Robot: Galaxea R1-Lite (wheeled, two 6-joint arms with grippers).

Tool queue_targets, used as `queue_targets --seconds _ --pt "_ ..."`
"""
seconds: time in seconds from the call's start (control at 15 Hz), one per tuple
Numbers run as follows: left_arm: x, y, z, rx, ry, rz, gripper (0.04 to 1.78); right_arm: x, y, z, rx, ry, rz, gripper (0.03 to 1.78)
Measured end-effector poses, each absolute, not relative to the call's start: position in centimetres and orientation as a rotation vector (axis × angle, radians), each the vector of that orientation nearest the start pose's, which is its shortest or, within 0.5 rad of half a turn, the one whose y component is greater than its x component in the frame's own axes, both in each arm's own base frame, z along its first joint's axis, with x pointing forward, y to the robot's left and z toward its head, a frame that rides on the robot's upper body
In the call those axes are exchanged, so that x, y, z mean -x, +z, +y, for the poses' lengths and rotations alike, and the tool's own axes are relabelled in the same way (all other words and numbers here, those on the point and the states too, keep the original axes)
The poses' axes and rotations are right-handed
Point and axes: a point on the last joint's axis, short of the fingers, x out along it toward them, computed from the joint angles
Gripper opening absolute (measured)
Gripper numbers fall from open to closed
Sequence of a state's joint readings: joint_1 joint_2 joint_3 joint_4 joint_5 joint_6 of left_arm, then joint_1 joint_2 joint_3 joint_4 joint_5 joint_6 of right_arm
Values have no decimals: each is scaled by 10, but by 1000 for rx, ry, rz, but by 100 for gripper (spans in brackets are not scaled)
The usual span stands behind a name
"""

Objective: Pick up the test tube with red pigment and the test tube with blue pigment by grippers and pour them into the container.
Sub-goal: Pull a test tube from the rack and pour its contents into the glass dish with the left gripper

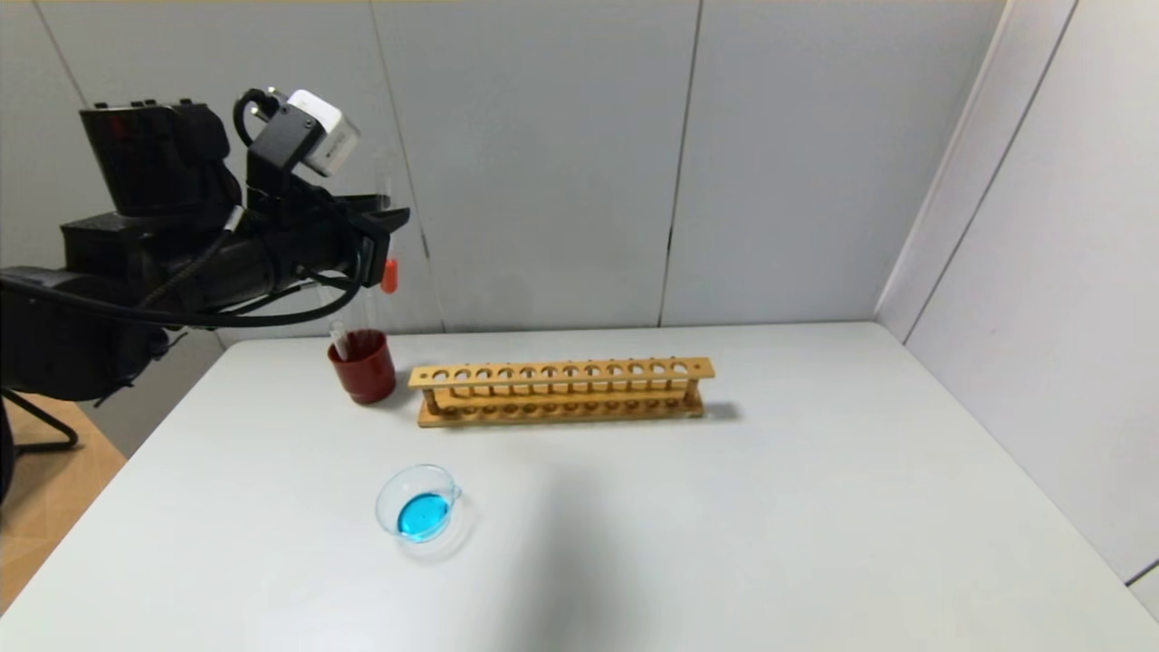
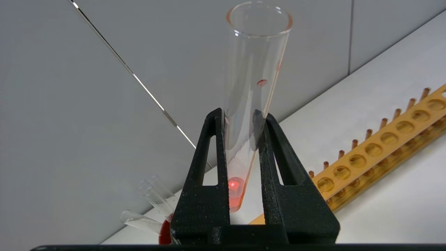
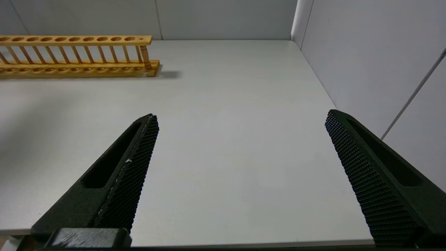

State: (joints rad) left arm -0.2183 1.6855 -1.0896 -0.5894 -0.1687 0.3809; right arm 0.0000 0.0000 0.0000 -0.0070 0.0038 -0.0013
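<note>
My left gripper [image 1: 385, 217] [image 2: 238, 116] hangs high above the table's back left, shut on the test tube with red pigment [image 1: 389, 274] [image 2: 256, 69]. The tube stands nearly upright, mouth up, with its orange-red tip below the fingers. It hovers over the dark red cup [image 1: 363, 367]. The container [image 1: 419, 503], a low clear glass dish, sits at the front left with blue liquid in it. No test tube with blue pigment shows. My right gripper [image 3: 241, 115] stands open over bare table, holding nothing, and is outside the head view.
Clear tubes [image 1: 340, 340] [image 2: 153, 195] lean in the red cup, their tips hidden. A long wooden rack [image 1: 561, 391] [image 3: 76, 55] lies across the middle back. Grey walls close the table at the back and right.
</note>
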Motion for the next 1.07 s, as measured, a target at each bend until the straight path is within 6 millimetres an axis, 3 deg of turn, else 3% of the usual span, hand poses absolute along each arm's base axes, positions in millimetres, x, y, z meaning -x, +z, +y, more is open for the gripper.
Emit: queue_targets --seconds 0.33,1.07 --pt "-291 287 -56 -389 -333 -72 30 23 76 0 1 4 -7 175" --pt "-280 243 -45 -629 -328 -59 30 23 76 0 1 4 -7 175"
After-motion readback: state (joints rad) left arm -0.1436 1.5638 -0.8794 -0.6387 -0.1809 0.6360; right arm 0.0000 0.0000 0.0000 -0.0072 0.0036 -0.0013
